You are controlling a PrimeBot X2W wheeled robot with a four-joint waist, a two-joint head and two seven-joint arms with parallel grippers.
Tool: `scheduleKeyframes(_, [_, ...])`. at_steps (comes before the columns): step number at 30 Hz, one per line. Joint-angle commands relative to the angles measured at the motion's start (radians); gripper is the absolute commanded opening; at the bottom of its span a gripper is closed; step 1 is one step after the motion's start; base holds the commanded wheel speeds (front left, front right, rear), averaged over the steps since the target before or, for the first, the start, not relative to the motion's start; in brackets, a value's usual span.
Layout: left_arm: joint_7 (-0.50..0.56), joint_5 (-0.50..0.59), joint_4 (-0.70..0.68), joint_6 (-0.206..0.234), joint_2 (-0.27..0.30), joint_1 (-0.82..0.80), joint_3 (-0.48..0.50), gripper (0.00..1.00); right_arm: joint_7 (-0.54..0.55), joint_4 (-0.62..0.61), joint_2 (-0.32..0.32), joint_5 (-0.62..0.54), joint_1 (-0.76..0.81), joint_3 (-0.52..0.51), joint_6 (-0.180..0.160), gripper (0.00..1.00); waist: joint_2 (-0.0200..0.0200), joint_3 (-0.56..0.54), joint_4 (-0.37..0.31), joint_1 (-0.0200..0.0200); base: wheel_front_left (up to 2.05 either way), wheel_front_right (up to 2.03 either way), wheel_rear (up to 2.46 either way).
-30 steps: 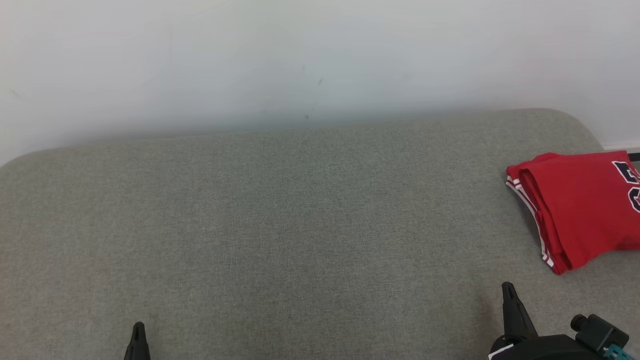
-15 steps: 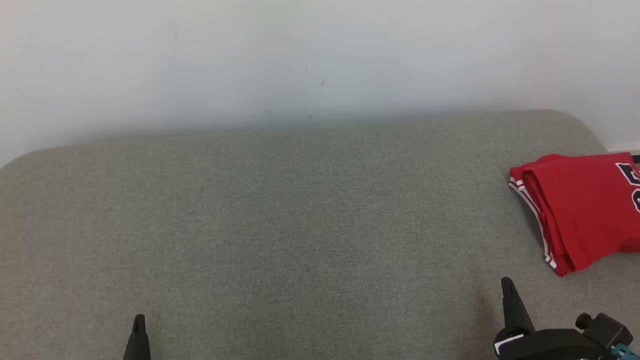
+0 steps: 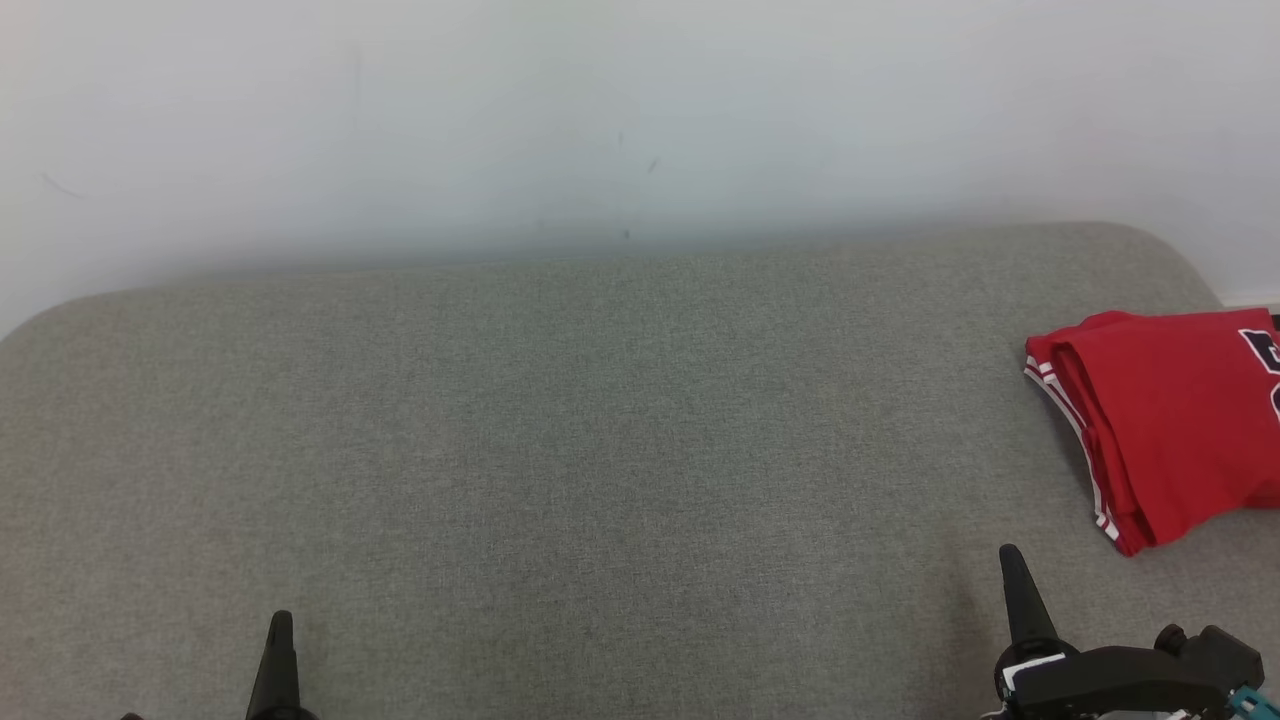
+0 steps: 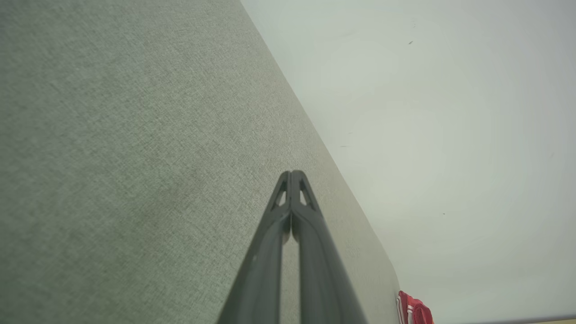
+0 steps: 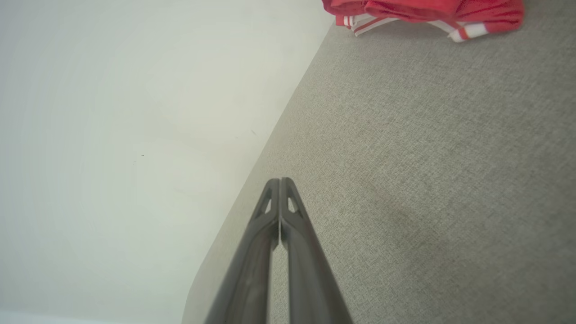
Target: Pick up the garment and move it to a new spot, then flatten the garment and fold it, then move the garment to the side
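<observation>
Head view shifted a little since one second ago, the camera moving, folded red jersey (image 3: 1160, 420) lying at the right end of grey upholstered surface (image 3: 600, 450), left gripper (image 3: 281, 625) and right gripper (image 3: 1010, 560) now slightly higher in view, both fully closed, empty, white wall (image 3: 600, 100) behind.

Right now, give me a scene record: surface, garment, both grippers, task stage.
cushion: grey fabric, against a white wall
garment: red, white-striped trim, folded, lying at the cushion's right end
left gripper: jaws shut, empty, over bare cushion
right gripper: jaws shut, empty, apart from the garment
stage: folded and set aside
</observation>
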Motion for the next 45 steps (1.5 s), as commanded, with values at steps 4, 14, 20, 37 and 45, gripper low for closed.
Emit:
scheduleKeyframes(4, [0.013,-0.051,-0.005,-0.007,0.004,-0.026,0.004,0.00,0.012,-0.013,-0.001,0.060,-0.020,0.001,-0.001,0.00,0.0000,0.000,0.002,-0.0001,0.00,0.00,0.00])
scheduleKeyframes(14, [0.039,-0.143,-0.003,-0.010,0.004,-0.041,0.008,0.00,0.035,-0.015,-0.001,0.165,-0.028,0.002,-0.001,0.00,0.0000,-0.001,0.007,-0.0001,0.00,0.00,0.00])
scheduleKeyframes(20, [0.052,-0.195,-0.002,-0.013,0.004,-0.050,0.010,0.00,0.048,-0.016,-0.001,0.224,-0.033,0.002,-0.001,0.00,0.0000,-0.001,0.011,-0.0001,0.00,0.00,0.00])
scheduleKeyframes(37, [0.094,-0.340,0.002,-0.019,0.005,-0.072,0.016,0.00,0.083,-0.018,-0.001,0.388,-0.045,0.002,-0.002,0.00,0.0000,-0.001,0.020,-0.0001,0.00,0.00,0.00])
scheduleKeyframes(45, [0.106,-0.388,0.003,-0.021,0.005,-0.080,0.018,0.00,0.096,-0.019,-0.001,0.444,-0.049,0.002,-0.002,0.00,0.0000,-0.002,0.024,-0.0001,0.00,0.00,0.00])
